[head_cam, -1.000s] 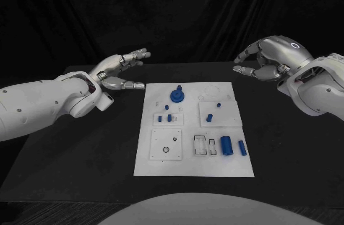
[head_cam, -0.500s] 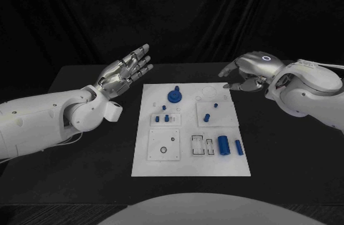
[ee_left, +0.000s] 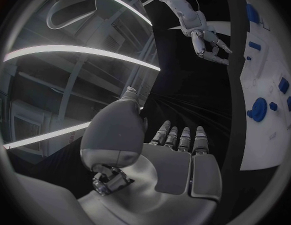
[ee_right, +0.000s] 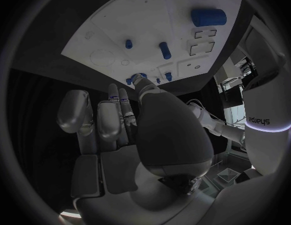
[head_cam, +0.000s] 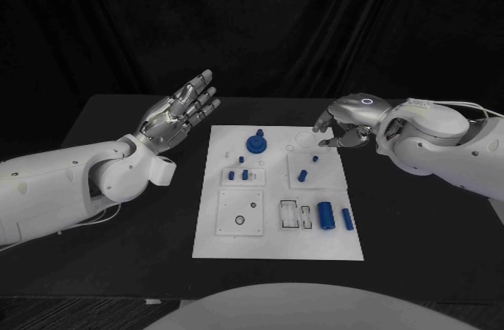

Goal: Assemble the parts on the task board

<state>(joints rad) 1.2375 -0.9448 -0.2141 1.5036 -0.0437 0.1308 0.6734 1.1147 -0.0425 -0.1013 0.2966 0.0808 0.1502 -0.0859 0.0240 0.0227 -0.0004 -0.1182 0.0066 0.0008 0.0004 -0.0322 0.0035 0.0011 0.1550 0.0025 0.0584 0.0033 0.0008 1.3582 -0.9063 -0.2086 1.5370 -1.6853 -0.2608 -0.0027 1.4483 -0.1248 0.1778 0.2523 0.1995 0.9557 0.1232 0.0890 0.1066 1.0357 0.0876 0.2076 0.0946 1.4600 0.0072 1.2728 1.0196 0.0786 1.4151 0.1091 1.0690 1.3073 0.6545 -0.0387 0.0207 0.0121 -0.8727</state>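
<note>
Black table (head_cam: 126,199), task board (head_cam: 278,242), blue parts (head_cam: 328,215).

black table (head_cam: 126,221), white task board (head_cam: 237,244)

Head camera looks down; wrist cameras (fisheye) share the task board (head_cam: 280,191)

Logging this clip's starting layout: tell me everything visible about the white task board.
The task board is a flat white rectangular plate lying on the black table, its long side running away from the robot. Its surface is split into raised square panels with dark-outlined rectangular slots and small holes. Blue parts sit on it: a round knobbed piece near the far end, small pegs mid-board, and two cylinders near the right edge. The right hand hovers over its far right corner; it is not touching the board.
</note>
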